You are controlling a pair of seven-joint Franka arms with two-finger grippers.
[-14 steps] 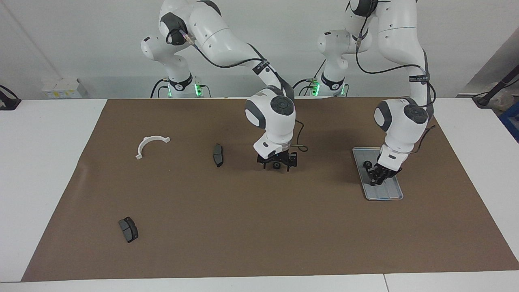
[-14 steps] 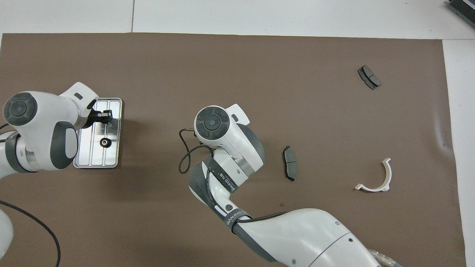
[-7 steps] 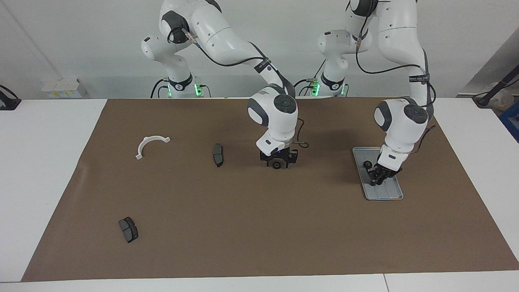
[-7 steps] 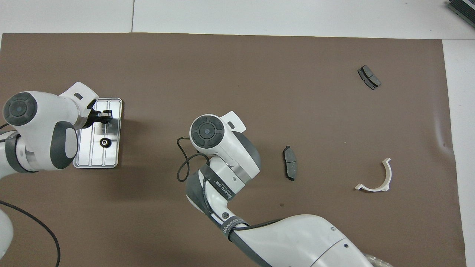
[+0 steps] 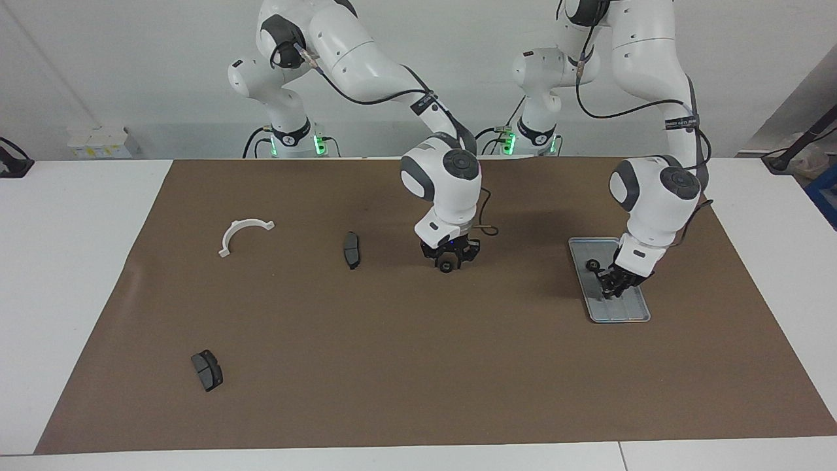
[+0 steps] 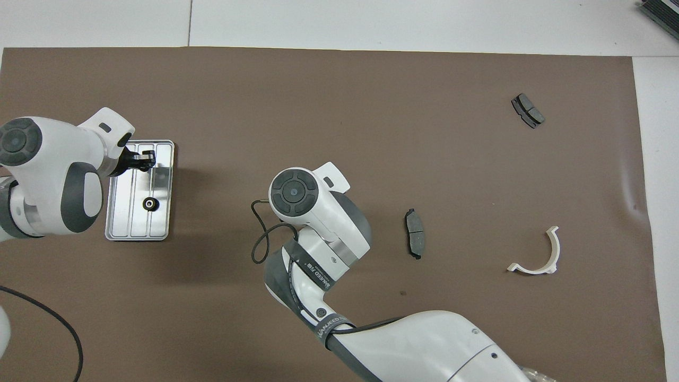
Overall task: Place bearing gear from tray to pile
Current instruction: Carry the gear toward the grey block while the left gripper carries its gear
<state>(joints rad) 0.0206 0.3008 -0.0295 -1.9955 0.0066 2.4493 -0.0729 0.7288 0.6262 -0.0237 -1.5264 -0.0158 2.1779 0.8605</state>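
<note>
- Right gripper (image 5: 447,260): low over the mat (image 5: 418,366), well apart from the tray (image 5: 628,314) toward the right arm's end; fingers closing around a gear (image 5: 446,266).
- Left gripper (image 5: 613,286): down in the tray, fingers shut; whether anything is held cannot be told.
- Second gear (image 5: 592,265): loose in the tray, beside the left gripper.
- Risk: a shallow pinch on the round gear; it may slip and roll short of the pile (image 5: 352,250).
- Risk: the left gripper may nudge the second gear or drag the tray.
</note>
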